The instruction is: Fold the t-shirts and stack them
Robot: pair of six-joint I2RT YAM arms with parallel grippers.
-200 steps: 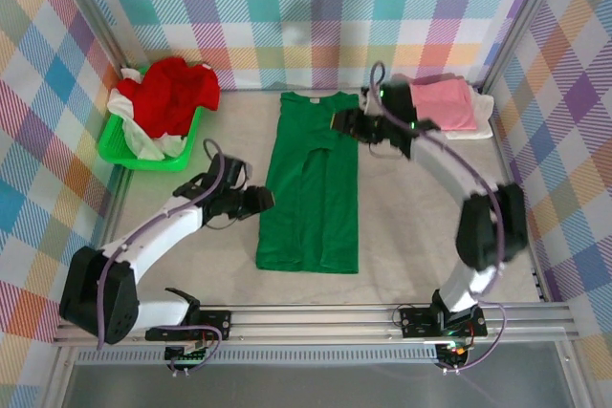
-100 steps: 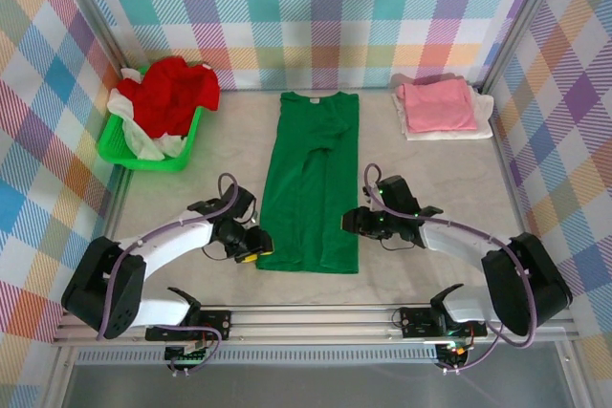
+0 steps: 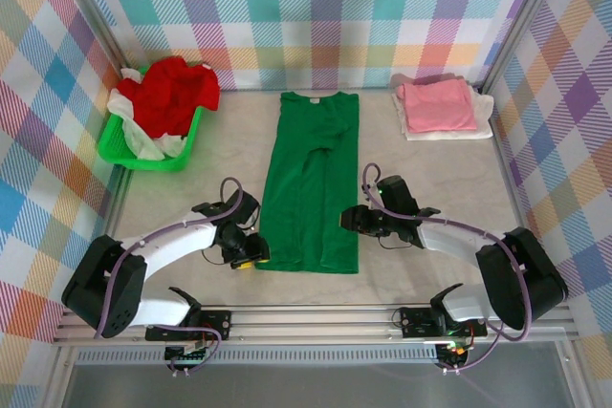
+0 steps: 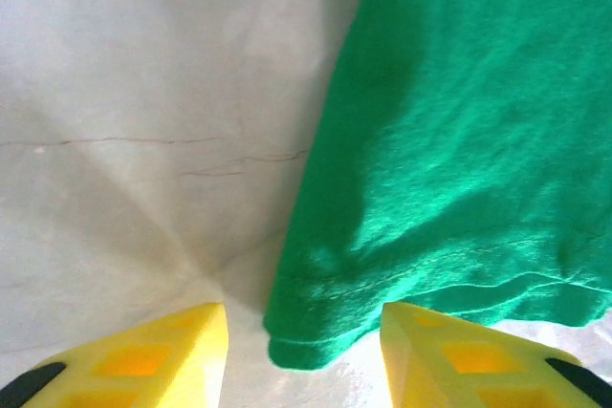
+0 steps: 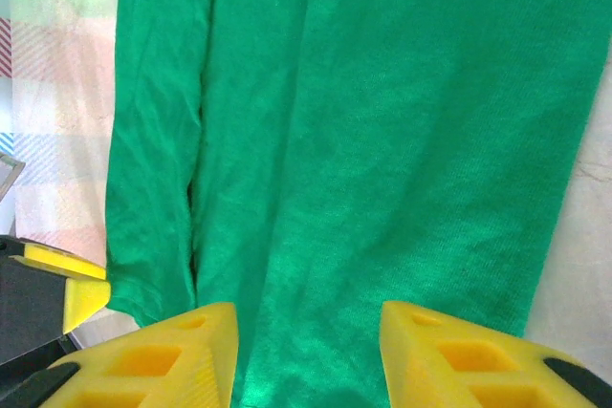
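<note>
The bright green t-shirt (image 3: 312,183) lies flat in the middle of the table, collar at the back, both sides folded in to a long strip. My left gripper (image 3: 251,255) is low at its near left corner, open, with that corner of the green t-shirt (image 4: 320,332) lying between the yellow fingers (image 4: 153,355). My right gripper (image 3: 347,222) is open at the shirt's right edge, its fingers (image 5: 449,355) spread over the green t-shirt (image 5: 382,140). A folded pink t-shirt (image 3: 436,105) rests on a white one (image 3: 448,131) at the back right.
A lime-green basket (image 3: 143,154) at the back left holds a crumpled red t-shirt (image 3: 174,91) and a white t-shirt (image 3: 128,107). Metal frame posts and checked walls close in the table. The left gripper's finger (image 5: 81,293) shows past the shirt in the right wrist view.
The right arm swung from the back by the pink stack down to the green shirt's near right edge. The left gripper came down to the near left corner.
</note>
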